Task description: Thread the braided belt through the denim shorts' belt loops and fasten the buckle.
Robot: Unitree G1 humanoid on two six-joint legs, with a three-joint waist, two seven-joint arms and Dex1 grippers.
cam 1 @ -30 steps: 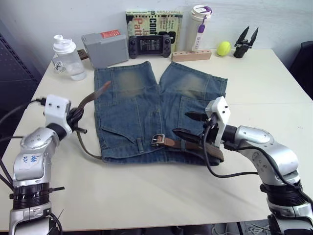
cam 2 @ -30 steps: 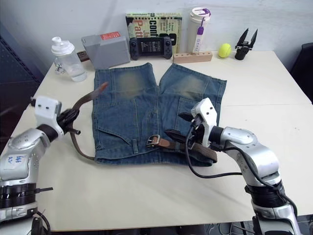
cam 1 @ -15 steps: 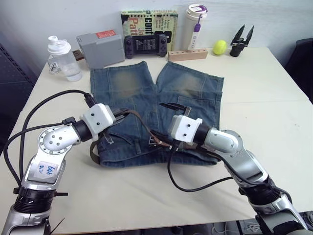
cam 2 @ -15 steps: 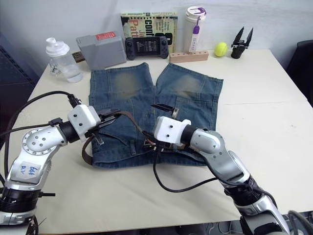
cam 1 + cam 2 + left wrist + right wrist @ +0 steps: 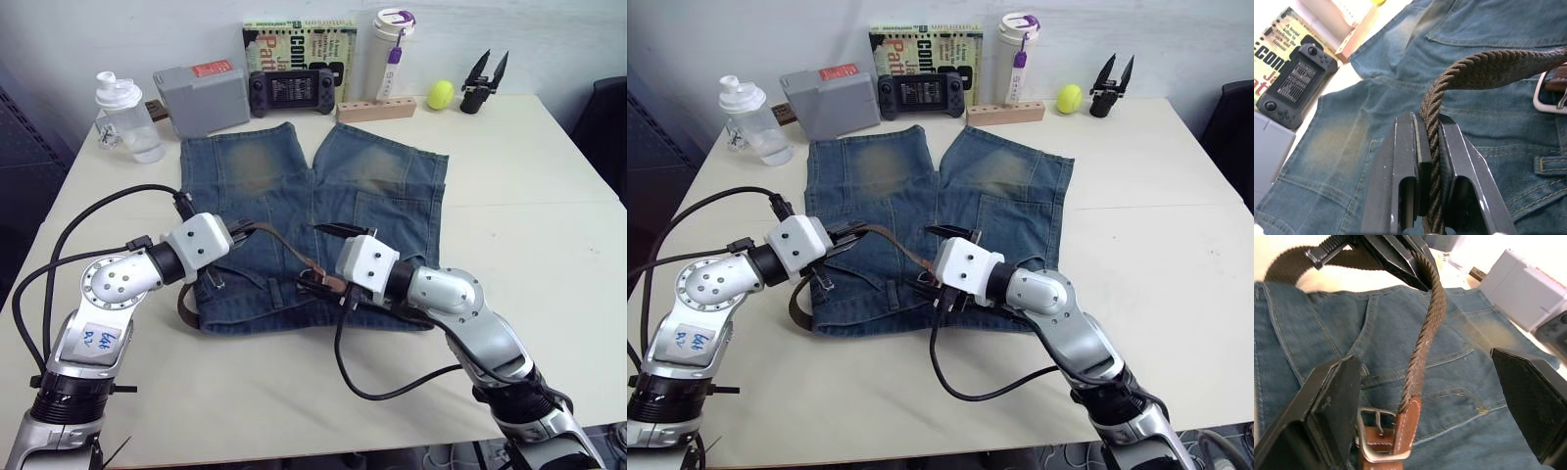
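Left eye view gives us the shorts flat on the table, legs toward the book. Across their waistband the belt arches up to our left gripper, pinched tight on the strap. Our right gripper hangs spread wide around the buckle near the shorts' fly.
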